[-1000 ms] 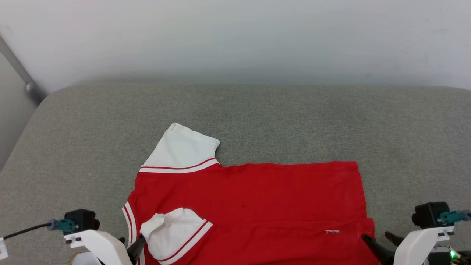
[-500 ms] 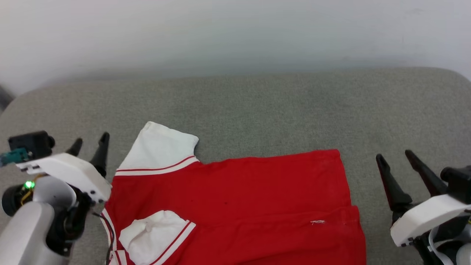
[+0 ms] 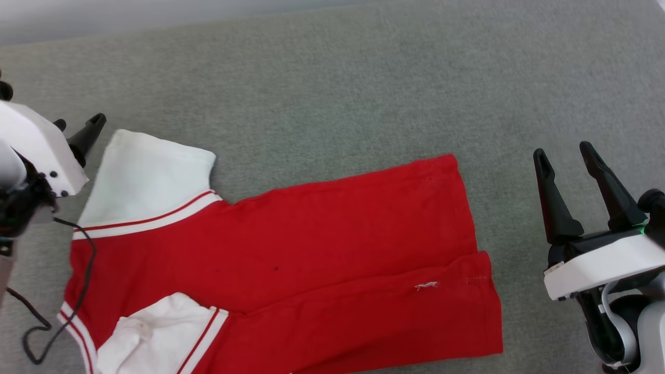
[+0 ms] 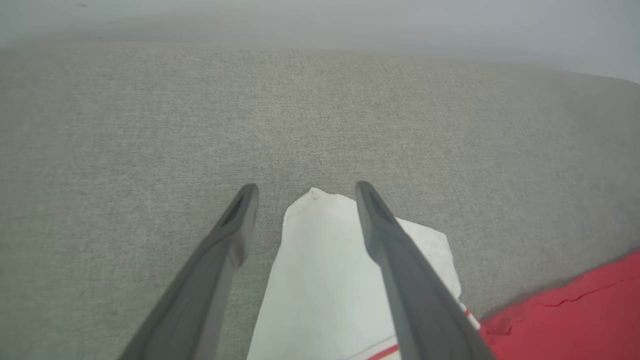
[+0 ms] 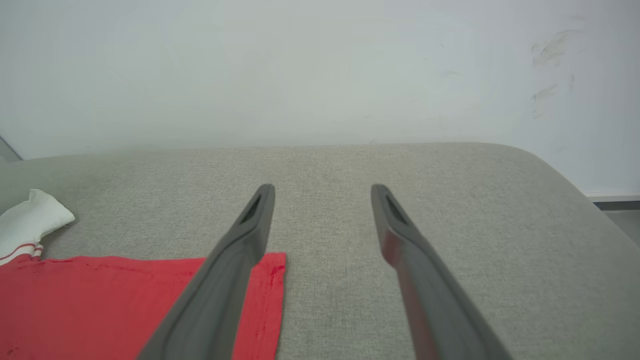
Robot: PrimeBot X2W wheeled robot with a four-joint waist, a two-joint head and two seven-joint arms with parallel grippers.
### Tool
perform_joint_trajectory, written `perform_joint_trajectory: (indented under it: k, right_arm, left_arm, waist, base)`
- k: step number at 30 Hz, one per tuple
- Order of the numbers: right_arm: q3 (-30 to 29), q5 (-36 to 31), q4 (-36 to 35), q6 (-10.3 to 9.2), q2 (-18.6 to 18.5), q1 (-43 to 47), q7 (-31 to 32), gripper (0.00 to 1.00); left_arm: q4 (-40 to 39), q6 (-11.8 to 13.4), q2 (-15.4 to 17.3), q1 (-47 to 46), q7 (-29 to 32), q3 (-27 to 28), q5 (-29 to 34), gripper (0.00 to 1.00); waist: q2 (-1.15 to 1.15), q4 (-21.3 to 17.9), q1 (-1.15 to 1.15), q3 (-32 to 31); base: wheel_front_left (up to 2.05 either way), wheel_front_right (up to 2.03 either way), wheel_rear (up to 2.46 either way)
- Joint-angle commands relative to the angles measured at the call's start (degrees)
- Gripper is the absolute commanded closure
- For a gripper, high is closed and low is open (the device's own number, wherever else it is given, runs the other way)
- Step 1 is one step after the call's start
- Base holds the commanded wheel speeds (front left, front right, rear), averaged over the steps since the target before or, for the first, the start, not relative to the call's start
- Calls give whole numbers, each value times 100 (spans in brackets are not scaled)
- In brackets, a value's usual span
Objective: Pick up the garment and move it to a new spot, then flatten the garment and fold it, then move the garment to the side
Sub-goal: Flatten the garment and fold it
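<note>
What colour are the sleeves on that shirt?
White sleeves with red-striped trim; clearest in the head view.

My gripper [image 5: 322, 190] gapes empty above the cushion [image 5: 450, 225]; shirt [image 5: 100, 305] at lower left, wall [image 5: 320, 70] across the top.

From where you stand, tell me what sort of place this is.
Likely indoors: a grey upholstered cushion, like a bed or sofa, against a white wall, the garment spread on it.
</note>
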Motion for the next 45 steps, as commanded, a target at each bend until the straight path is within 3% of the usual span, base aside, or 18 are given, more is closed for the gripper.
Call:
perform_joint_trajectory:
  k: [1,4,9,15,17,18,19,27,37,45]
  right_arm:
    - [15,16,16,-2,41,-109,-54,0]
    - [42,32,50,-2,77,-130,-74,0]
    - [121,114,123,-2,112,-182,-83,0]
    - [173,268,197,-2,109,-235,-72,0]
    - [142,343,216,-2,92,-238,-50,0]
    - [148,383,213,-2,79,-247,-46,0]
    - [141,418,198,-2,52,-267,-31,0]
    - [136,991,266,-2,-175,-419,616,0]
    - [80,1788,1022,-1,-770,-1458,3733,0]
    - [394,1750,1358,-2,-825,-2108,5003,0]
  left_arm:
    - [110,-200,145,-241,477,-112,-123,0]
    - [274,-328,361,-500,1250,-280,-244,0]
    - [455,-190,569,-736,2098,-465,-278,0]
    - [755,-25,477,-552,2611,-620,-446,0]
    - [871,41,333,-438,2653,-618,-558,58]
    - [907,62,235,-379,2687,-639,-609,82]
    - [925,76,164,-355,2627,-637,-627,100]
    - [1016,-18,-36,-489,2245,-664,-505,100]
    - [723,-281,-171,-1306,1653,-778,-55,100]
    - [332,-440,-411,-1583,1360,-875,72,100]
  waist:
    - [0,-256,-1,312]
    - [0,-350,-1,449]
    - [0,-495,-1,647]
    - [0,-617,-1,825]
    - [0,-629,-1,854]
    - [0,-628,-1,860]
    - [0,-620,-1,867]
    - [0,-446,-1,756]
    - [0,146,-1,686]
    - [0,638,-1,893]
  base:
    - [0,0,0]
    - [0,0,0]
    - [0,0,0]
    - [0,0,0]
    - [0,0,0]
    - [0,0,0]
    - [0,0,0]
    - [0,0,0]
    - [0,0,0]
    - [0,0,0]
